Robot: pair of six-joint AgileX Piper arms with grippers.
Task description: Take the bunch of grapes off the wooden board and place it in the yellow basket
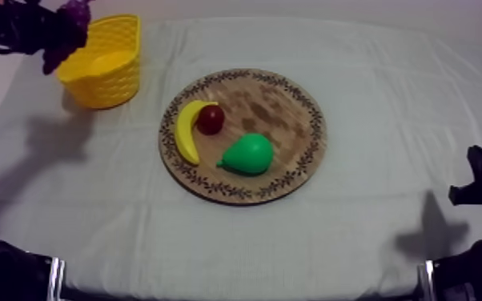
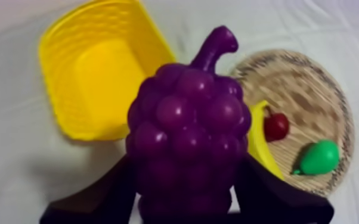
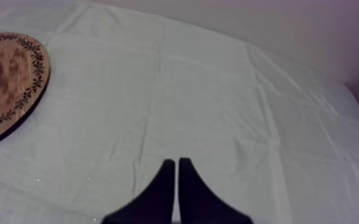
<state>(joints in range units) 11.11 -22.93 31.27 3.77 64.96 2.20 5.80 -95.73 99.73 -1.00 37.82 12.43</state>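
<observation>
The table (image 1: 212,248) is covered by a grey-white cloth (image 1: 388,104), marked with long creases and shallow folds. Soft dark shadows (image 1: 52,142) are cast on it at the left and the lower right. Beyond its far edge a plain, pale wall (image 3: 289,24) is seen under dim, even light.

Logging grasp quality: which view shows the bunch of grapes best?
The left wrist view: the bunch of grapes, stem and all, sits held in the left gripper, near the yellow basket. In the top view, it is a small purple shape at the basket's left rim.
</observation>
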